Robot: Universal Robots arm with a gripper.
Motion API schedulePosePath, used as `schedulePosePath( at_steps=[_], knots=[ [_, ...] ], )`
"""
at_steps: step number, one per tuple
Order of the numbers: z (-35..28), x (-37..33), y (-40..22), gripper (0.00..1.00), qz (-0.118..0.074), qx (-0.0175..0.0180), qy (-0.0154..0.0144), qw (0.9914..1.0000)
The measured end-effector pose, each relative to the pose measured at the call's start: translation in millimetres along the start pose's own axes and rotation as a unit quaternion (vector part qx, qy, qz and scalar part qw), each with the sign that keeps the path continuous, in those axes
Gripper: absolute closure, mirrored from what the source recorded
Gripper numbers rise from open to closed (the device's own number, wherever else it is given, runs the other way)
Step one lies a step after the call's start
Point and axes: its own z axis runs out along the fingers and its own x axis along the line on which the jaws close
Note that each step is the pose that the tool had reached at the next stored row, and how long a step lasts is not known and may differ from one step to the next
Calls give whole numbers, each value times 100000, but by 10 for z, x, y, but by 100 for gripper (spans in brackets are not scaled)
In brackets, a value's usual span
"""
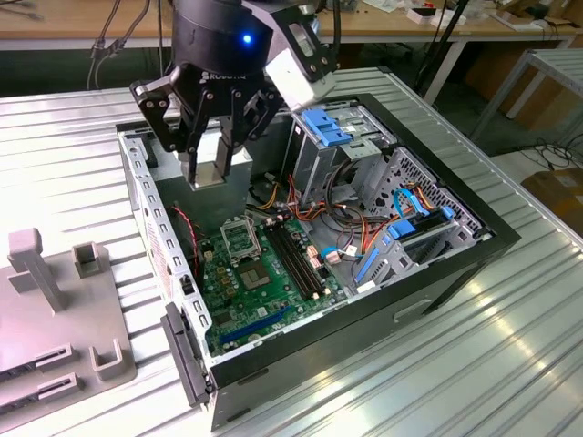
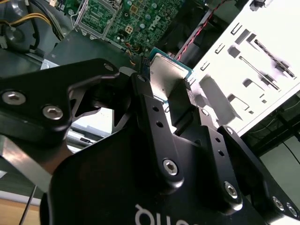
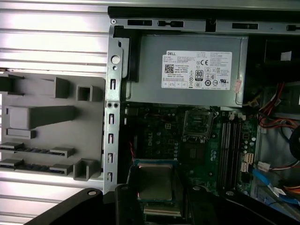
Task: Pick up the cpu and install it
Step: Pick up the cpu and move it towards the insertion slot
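I see the cpu (image 3: 154,182) pinched between the two black fingers (image 2: 146,101) of the end effector (image 1: 215,171). The jaws are drawn in to the chip's width, one finger on each of two opposite edges. In both wrist views its plain silver-grey top faces the camera, with a thin green-blue border around the metal. It hangs in the air, clear of everything below it.

Beneath it lies the green motherboard (image 1: 273,284). The silver socket (image 3: 199,123) sits on that board, apart from the chip and nearer the grey power supply (image 3: 192,70). I cannot tell whether the socket's frame is latched or raised. The long black memory slots (image 3: 229,151) run just beside the socket, on the side away from the case wall.

All of this sits inside the open computer case (image 1: 455,259), which lies on its side on the ribbed metal tabletop (image 1: 519,355). In the exterior view the end effector hovers over the case's far corner on the exterior view's left. Outside the case wall, on the exterior view's left, a grey fixture (image 1: 41,314) with upright blocks rests on the tabletop.
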Motion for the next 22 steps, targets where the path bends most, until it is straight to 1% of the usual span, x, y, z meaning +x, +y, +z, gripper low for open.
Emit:
schedulePosePath(
  at_steps=[7,8,10,13,16,22],
  knots=[
    [-5,-85,-5,59,0,0,2,100000],
    [-4,-91,-5,59,7,2,-39,100000],
    [-3,-96,-5,59,10,5,-253,100000],
    [-2,-100,-6,59,14,38,-716,99997],
    [-2,-116,-7,59,30,55,-899,99996],
    [1,-176,-10,59,31,67,-1170,99993]
  ],
)
